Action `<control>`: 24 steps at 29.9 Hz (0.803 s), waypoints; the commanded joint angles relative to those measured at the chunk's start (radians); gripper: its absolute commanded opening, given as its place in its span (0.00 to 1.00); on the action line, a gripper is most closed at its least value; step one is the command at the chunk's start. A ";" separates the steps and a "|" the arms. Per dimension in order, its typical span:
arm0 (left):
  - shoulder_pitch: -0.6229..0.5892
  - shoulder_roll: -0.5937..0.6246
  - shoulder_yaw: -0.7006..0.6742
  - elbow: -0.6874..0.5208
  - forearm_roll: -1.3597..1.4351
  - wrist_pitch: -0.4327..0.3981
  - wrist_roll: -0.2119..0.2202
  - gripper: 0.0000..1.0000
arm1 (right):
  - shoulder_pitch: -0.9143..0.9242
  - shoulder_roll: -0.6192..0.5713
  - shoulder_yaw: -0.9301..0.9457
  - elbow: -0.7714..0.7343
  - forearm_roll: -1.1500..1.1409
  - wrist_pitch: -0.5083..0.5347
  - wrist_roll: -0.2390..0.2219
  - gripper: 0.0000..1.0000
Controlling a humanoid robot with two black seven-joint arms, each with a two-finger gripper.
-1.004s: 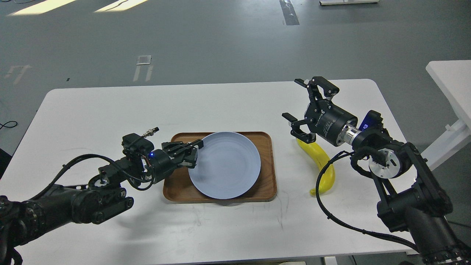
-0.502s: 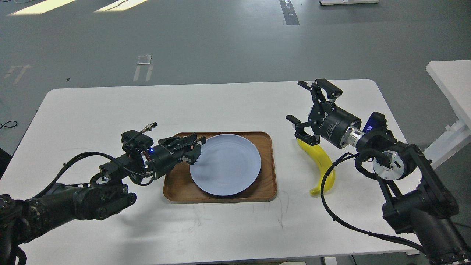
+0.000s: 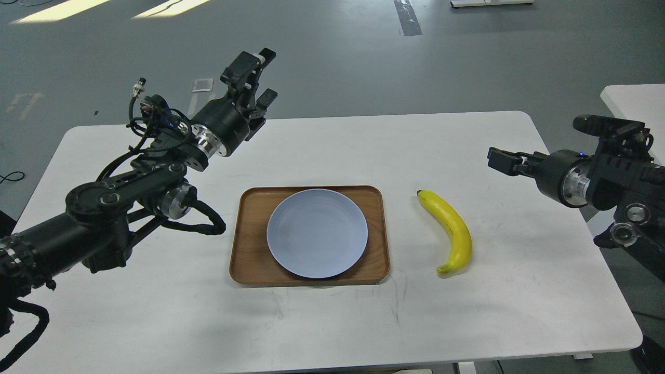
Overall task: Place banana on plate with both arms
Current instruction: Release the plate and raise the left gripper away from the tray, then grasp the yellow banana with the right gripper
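Observation:
The yellow banana (image 3: pixel 453 231) lies on the white table, right of the tray, dark tip pointing away from me. The pale blue plate (image 3: pixel 317 232) lies flat and empty on the brown wooden tray (image 3: pixel 248 259). My left gripper (image 3: pixel 258 77) is raised high above the table's far left part, well clear of the plate, its fingers apart and empty. My right gripper (image 3: pixel 500 158) hovers over the table's right edge, to the right of the banana and apart from it. It is seen side-on, so its fingers cannot be told apart.
The white table (image 3: pixel 156 311) carries only the tray, plate and banana. A second white table (image 3: pixel 631 104) stands at the far right. Grey floor lies beyond the far edge.
My left gripper left the plate's rim and rose up and back to the far left. My right gripper drew back to the right, away from the banana. The banana stayed put.

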 commanded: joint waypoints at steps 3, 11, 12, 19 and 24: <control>0.027 0.014 -0.078 0.004 -0.142 -0.084 0.150 0.98 | 0.086 0.012 -0.218 -0.006 -0.131 0.000 0.005 0.94; 0.048 0.052 -0.079 0.003 -0.143 -0.086 0.142 0.98 | 0.081 0.150 -0.355 -0.085 -0.171 -0.002 0.003 0.94; 0.053 0.055 -0.078 0.003 -0.143 -0.086 0.139 0.98 | 0.080 0.160 -0.357 -0.095 -0.171 -0.002 0.005 0.94; 0.070 0.068 -0.078 0.001 -0.140 -0.084 0.111 0.98 | 0.067 0.166 -0.377 -0.133 -0.171 -0.005 0.005 0.72; 0.070 0.066 -0.078 0.001 -0.134 -0.076 0.110 0.98 | 0.047 0.175 -0.387 -0.129 -0.169 -0.005 0.018 0.26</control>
